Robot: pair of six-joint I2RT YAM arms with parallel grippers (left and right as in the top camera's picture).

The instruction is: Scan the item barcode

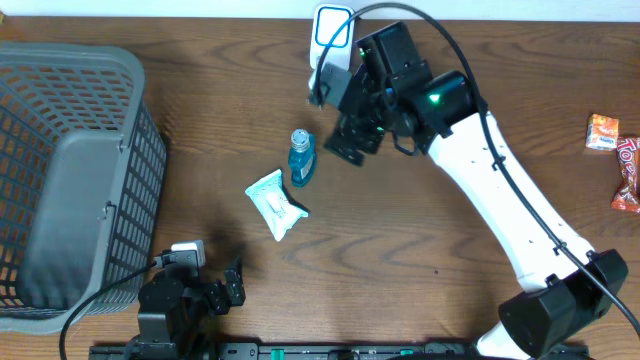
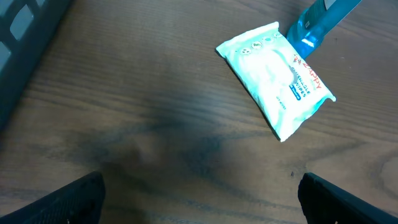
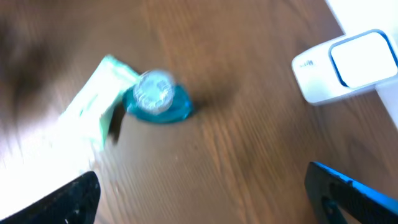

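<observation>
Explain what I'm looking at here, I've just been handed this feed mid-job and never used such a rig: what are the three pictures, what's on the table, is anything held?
Two robot arms work at a wooden table. The overhead view shows everything; the others look out from each wrist. The left gripper waits near the grey basket, open and empty. The right gripper, also open and empty, hangs above a small blue bottle standing beside a white wipes packet. The white and blue scanner sits at the far edge. Snack packets lie far right.
</observation>
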